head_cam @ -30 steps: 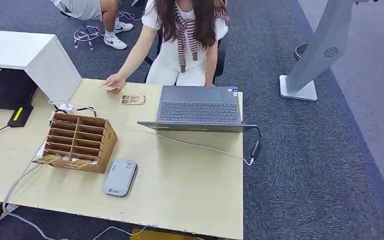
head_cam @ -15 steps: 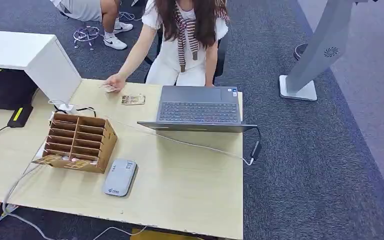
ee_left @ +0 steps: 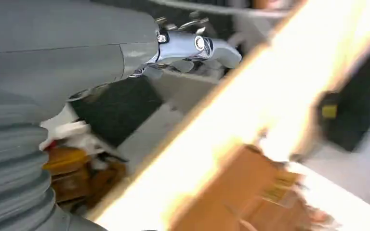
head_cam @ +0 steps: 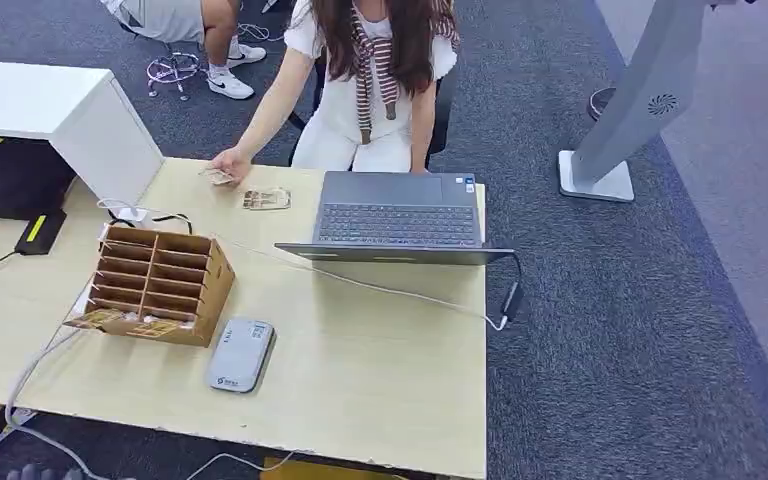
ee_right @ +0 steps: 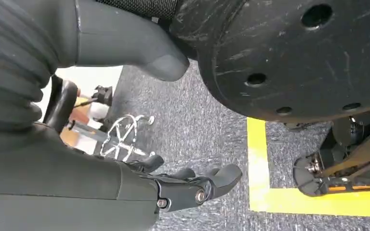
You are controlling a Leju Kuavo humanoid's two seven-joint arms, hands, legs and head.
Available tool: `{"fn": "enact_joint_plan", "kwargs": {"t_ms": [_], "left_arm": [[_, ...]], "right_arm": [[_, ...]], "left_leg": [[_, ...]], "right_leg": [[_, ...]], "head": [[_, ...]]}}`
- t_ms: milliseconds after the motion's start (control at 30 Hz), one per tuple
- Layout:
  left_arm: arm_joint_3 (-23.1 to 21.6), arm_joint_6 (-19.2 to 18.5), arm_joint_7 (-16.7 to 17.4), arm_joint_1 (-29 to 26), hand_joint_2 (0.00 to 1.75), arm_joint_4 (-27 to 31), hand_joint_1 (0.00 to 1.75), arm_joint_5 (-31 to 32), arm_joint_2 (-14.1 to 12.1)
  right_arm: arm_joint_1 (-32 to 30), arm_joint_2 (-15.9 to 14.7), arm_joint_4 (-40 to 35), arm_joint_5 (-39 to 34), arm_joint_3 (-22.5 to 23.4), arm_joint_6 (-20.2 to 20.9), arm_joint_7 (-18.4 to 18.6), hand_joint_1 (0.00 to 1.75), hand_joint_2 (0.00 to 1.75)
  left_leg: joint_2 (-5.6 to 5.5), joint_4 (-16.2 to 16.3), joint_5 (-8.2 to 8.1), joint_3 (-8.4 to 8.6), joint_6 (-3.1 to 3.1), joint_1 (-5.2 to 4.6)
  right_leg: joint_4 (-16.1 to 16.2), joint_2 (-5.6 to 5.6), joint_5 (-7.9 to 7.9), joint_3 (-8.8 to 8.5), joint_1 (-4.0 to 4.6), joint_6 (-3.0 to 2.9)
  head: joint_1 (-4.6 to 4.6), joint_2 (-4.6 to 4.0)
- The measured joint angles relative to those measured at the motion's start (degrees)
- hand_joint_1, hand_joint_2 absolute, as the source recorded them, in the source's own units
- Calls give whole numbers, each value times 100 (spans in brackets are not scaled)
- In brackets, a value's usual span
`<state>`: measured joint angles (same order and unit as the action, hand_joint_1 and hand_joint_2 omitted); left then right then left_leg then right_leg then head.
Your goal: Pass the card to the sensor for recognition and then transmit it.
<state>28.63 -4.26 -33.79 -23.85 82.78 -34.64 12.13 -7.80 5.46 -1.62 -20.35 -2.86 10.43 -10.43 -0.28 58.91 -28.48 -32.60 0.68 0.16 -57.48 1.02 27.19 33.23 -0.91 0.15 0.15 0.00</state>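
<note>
Desk layout, seen from the robot's head

On the table (head_cam: 380,380), the card sensor (head_cam: 240,354) lies near the front edge, with the cardboard sorter box (head_cam: 156,285) just behind it and to its left. The open laptop (head_cam: 400,216) stands right of the box, toward the back edge, a cable (head_cam: 400,292) running across the table before it. A card (head_cam: 266,199) lies left of the laptop at the back; a person's hand (head_cam: 226,163) rests on the table further left, touching another card (head_cam: 219,177). The person sits behind the table. A white cabinet (head_cam: 60,120) stands at the far left.
</note>
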Motion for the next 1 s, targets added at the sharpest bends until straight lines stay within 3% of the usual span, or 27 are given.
{"fn": "enact_joint_plan", "kwargs": {"t_ms": [267, 467, 633, 833, 1000], "left_arm": [[416, 457, -251, -378, 175, 1593, 0, 2, 269], [1041, -114, -308, -212, 175, 2273, 0, 496, 358], [1259, -409, -271, 44, 175, 2487, 0, 1330, 209], [1149, -179, 20, 530, 175, 2430, 0, 2304, -136], [795, 26, 276, 996, 175, 2150, 0, 2932, -370]], "right_arm": [[13, 7, 72, -367, -251, -9, -46, 0, 175], [18, -4, 109, -487, -481, 20, -59, 0, 175], [17, -61, 131, -492, -662, 94, -59, 0, 175], [17, -120, 138, -470, -835, 179, -44, 0, 175], [15, -164, 146, -450, -940, 212, -33, 0, 175]], "left_leg": [[-4, 0, 0, -1, 0, 1], [-7, 0, 0, 2, 0, 1], [-7, 0, 1, 6, -1, 0], [-5, 0, 2, 10, -1, 0], [-4, 0, 4, 11, -1, -1]], "right_leg": [[0, -5, 7, -1, 1, 2], [0, -8, 7, -1, 1, 2], [0, -8, 6, -3, 1, 2], [0, -7, 5, -3, 1, 2], [0, -6, 4, -4, 0, 2]], "head": [[-2, 0], [0, 0], [0, 0], [-2, 0], [0, 0]]}}
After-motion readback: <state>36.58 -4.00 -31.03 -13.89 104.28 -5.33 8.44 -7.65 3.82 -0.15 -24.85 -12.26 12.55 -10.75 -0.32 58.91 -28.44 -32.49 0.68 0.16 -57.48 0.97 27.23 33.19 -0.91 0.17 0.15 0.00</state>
